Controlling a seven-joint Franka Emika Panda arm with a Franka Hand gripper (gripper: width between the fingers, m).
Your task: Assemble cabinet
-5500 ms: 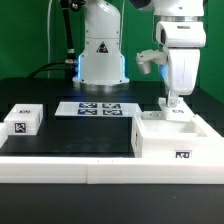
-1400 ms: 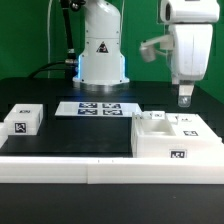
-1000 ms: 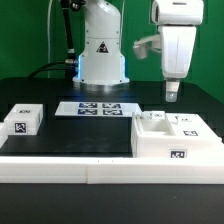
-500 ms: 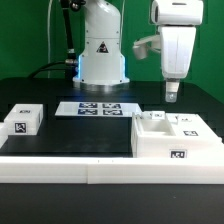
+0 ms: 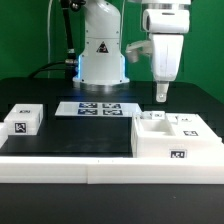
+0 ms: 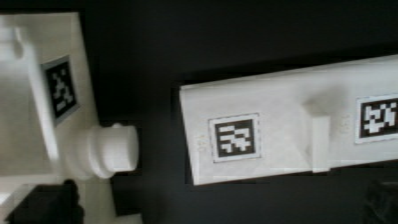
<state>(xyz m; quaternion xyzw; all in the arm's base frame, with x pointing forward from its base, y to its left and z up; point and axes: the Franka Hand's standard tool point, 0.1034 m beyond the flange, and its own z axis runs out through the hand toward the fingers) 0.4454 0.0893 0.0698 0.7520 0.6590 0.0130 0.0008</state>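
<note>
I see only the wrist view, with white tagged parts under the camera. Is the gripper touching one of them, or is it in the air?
Observer: In the exterior view the gripper hangs in the air above the cabinet, touching nothing.
Operator: Over which part of the cabinet is it?
Observer: It seems to be over the end toward the exterior view's left. I cannot judge how far back it is.
Operator: Are there other loose parts around?
Observer: One small white tagged block lies far toward the exterior view's left, apart from the cabinet.
</note>
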